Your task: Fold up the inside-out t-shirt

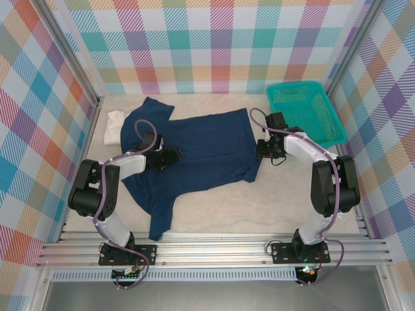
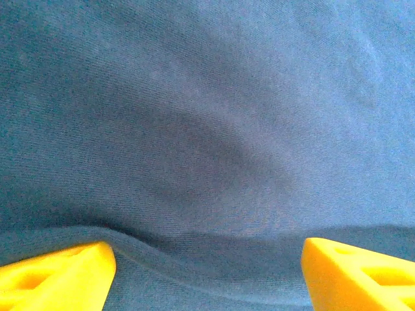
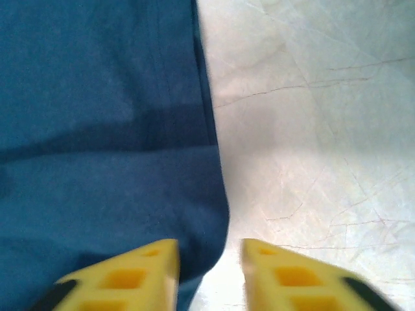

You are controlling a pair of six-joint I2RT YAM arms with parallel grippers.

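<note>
Your table (image 1: 214, 217) is a pale, scuffed surface inside checked walls. The dark blue t-shirt (image 1: 207, 146) covers most of its middle. It lies spread flat and sideways, with the bottom hem toward your right arm. One sleeve reaches to the far left and the other trails toward the near edge.

At the far right corner you have a teal mesh basket (image 1: 295, 85), close to the shirt, and its bare mesh floor is in plain sight. Just beside the shirt's far-left sleeve lies a white cloth (image 1: 115, 126), partly tucked under it.

Your left gripper (image 1: 170, 157) sits low over the shirt's left half. In the left wrist view its yellow fingers (image 2: 55, 278) stand wide apart with nothing clamped between them. The left gripper (image 2: 207, 278) has only blue cloth beneath it, and a soft ridge of cloth runs across between the tips.

Your right gripper (image 1: 262, 148) is at the shirt's right edge. In the right wrist view its fingers (image 3: 130, 275) are partly apart with a narrow gap of bare table showing between them. The shirt's edge (image 3: 211, 162) runs down toward that gap and passes under the left-hand finger. The right gripper (image 3: 211, 272) has not pinched the cloth.
</note>
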